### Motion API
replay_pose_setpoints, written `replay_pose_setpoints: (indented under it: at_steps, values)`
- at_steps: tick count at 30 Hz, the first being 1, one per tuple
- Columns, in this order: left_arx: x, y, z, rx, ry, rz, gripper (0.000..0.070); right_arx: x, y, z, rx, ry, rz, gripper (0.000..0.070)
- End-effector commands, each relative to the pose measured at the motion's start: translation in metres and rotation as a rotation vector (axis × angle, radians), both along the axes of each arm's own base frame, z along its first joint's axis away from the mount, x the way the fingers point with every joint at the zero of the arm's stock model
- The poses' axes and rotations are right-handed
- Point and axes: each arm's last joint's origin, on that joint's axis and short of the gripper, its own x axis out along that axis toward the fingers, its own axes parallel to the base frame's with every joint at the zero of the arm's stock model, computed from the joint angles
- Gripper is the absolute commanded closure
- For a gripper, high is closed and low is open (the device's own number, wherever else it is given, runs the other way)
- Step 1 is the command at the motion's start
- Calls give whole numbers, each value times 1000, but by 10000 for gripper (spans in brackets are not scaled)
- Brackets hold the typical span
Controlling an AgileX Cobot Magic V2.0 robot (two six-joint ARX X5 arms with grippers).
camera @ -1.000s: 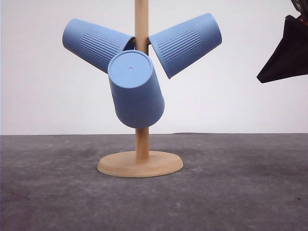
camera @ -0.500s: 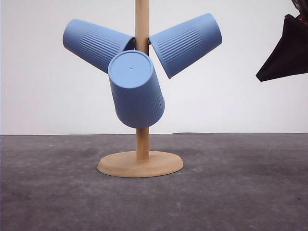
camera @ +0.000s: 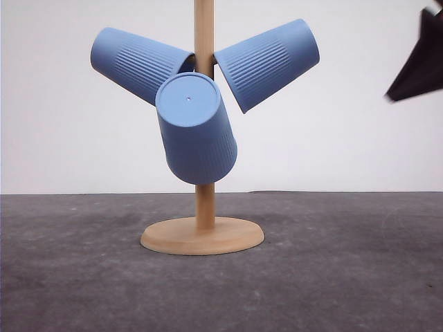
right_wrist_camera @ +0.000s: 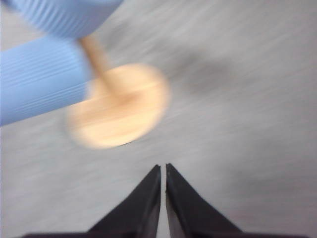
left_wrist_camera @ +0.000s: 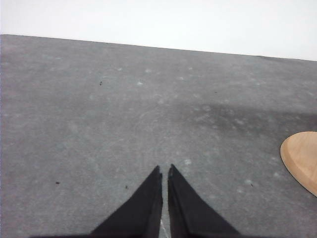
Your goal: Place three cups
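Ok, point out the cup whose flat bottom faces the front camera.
The lowest, middle cup, hanging in front of the wooden post. Its round bottom faces the camera, while the upper left cup and upper right cup show ribbed sides.

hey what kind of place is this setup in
Probably a lab test bench, not a kitchen: a bare grey table, a blank white wall, and one wooden rack holding three cups.

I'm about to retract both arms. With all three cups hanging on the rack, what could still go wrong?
The right wrist view is motion-blurred, so that arm is moving fast beside the right cup; a clip might knock it off. The front cup hangs steeply tilted and may slip. The narrow wooden base could tip if bumped.
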Motion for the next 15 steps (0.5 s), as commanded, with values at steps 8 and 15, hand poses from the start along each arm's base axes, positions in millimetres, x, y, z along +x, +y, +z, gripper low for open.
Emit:
replay_pose_setpoints:
  at_steps: [8, 15]
  values:
    - [1, 0, -5, -1, 18, 4, 700, -61, -22, -49, -114, -225, -484, 687]
    - [1, 0, -5, -1, 18, 4, 700, -83, -28, -90, -68, -320, -584, 687]
